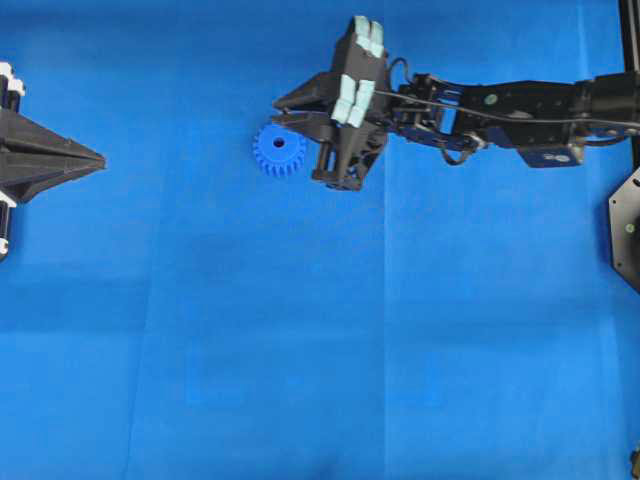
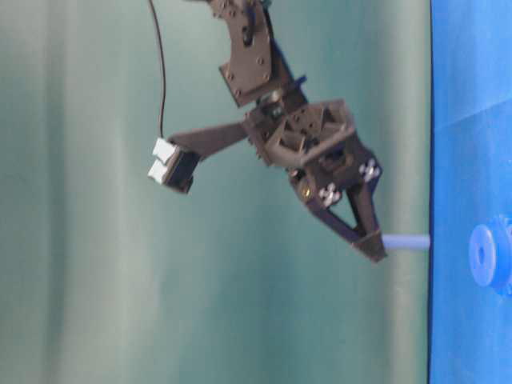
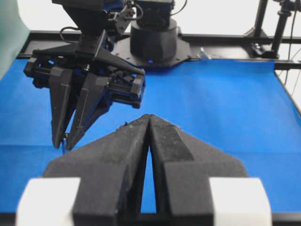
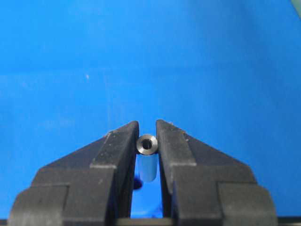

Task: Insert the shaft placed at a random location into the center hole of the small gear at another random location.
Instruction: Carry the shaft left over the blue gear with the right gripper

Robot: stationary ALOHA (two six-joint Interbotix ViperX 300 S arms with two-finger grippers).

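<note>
The small gear [image 1: 279,150] is a bright blue toothed wheel lying flat on the blue mat, its dark center hole [image 1: 279,148] facing up. My right gripper [image 1: 305,135] hangs just right of it, pointing mostly sideways. It is shut on the shaft [image 4: 147,144], a short silvery pin with a hollow end, clamped between the fingertips. From table level the shaft [image 2: 406,241] sticks out of the gripper [image 2: 372,244] toward the mat, beside the gear [image 2: 488,256] and outside its hole [image 2: 481,254]. My left gripper [image 1: 100,160] sits far left, shut and empty, its tips [image 3: 149,117] pressed together.
A blue mat [image 1: 320,350] covers the table. The right arm [image 1: 500,110] reaches in from the right edge. Black frame parts [image 1: 625,220] stand at the far right. In the left wrist view, the right arm's base [image 3: 153,42] stands at the back.
</note>
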